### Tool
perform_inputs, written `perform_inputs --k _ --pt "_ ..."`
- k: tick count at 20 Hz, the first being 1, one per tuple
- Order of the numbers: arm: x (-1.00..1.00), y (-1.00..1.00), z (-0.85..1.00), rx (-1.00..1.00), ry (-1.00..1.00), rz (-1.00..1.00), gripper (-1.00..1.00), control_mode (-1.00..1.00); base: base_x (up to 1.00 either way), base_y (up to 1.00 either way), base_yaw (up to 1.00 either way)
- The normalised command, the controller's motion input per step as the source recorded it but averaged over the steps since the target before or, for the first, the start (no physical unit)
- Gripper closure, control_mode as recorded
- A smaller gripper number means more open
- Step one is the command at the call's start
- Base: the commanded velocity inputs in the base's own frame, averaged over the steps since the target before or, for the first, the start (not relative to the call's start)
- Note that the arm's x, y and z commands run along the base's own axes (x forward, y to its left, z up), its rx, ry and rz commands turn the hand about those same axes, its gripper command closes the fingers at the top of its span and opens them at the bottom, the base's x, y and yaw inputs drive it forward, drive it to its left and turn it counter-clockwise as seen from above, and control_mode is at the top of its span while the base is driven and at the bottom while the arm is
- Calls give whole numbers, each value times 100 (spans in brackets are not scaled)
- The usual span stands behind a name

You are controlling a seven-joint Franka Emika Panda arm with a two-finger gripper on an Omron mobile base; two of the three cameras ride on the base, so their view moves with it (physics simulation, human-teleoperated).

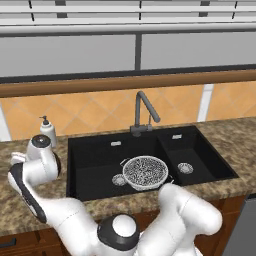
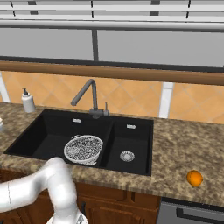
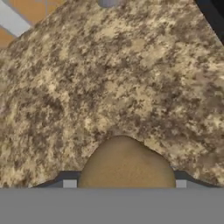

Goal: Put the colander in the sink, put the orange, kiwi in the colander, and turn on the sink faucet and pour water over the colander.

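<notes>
a: where are the things of the task now?

b: the colander (image 1: 145,172) sits already in the larger basin of the sink (image 1: 95,165), just under the spout of the sink faucet (image 1: 144,112). the orange (image 2: 194,178) lies on the counter (image 2: 183,148), well to the right of the sink. the kiwi (image 3: 127,164) is left of the sink, very close under the hand.

a: and the fingers, are they closed on it?

b: the gripper (image 3: 125,183) has one tip (image 3: 69,183) on each side of the kiwi, so the jaws stand about as wide as the fruit. i cannot tell if they press it or only stand around it.

a: how to do this step well?

b: i think to close gently at the middle of the oval, then lift straight up from the counter and carry it right, to above the colander, and release it low so it does not bounce out.
</notes>
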Motion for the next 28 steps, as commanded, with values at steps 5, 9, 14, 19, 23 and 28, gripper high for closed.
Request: perform_inputs --k 5,9,14,19,23,28 --pt "-71 -100 78 28 -4 -13 100 -100 0 0 0" --pt "-50 -100 100 8 10 -17 100 -100 0 0 0" --pt "-16 -100 100 -8 35 -29 100 -100 0 0 0" --pt "0 -100 74 -26 50 -31 100 -100 0 0 0" --pt "-5 -100 -9 -32 50 -23 100 -100 0 0 0" --pt "-4 -100 -81 -21 33 -10 100 -100 0 0 0"
